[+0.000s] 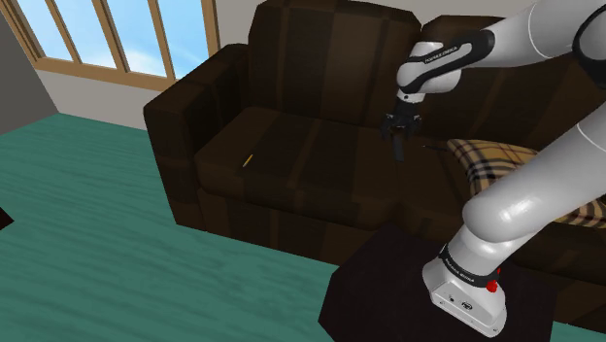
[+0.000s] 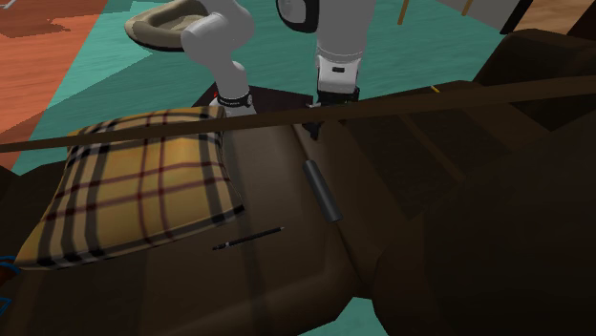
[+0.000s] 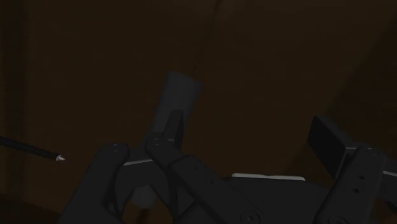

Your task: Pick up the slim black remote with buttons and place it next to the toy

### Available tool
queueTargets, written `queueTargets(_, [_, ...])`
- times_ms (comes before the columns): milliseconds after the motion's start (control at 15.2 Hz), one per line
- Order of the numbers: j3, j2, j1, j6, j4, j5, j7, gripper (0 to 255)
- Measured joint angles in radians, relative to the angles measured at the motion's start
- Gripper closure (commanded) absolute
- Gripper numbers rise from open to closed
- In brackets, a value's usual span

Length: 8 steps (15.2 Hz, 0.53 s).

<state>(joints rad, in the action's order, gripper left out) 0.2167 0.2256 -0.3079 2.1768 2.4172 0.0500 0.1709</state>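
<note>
A broad, dark brown sofa [image 1: 291, 146] bears a tan plaid cushion with dark and red stripes [image 2: 143, 186] at one end of its seat. The white arm's black two-finger gripper [image 3: 248, 124] hangs low over the seat, its fingers spread wide and clasping nothing. The slim black remote [image 2: 322, 189], a long, narrow, dull dark bar whose buttons cannot be made out, lies flat on the seat just beyond one fingertip [image 3: 172, 124], and a thin black pencil [image 2: 248, 239] with a pale tip lies between it and the cushion.
</note>
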Motion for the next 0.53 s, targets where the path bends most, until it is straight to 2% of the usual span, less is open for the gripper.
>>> queueTargets(264, [0.047, -0.087, -0.037, 0.101, -0.025, -0.038, 0.024, 0])
queueTargets(528, [0.09, -0.195, -0.068, 0.203, -0.066, -0.106, 0.031, 0])
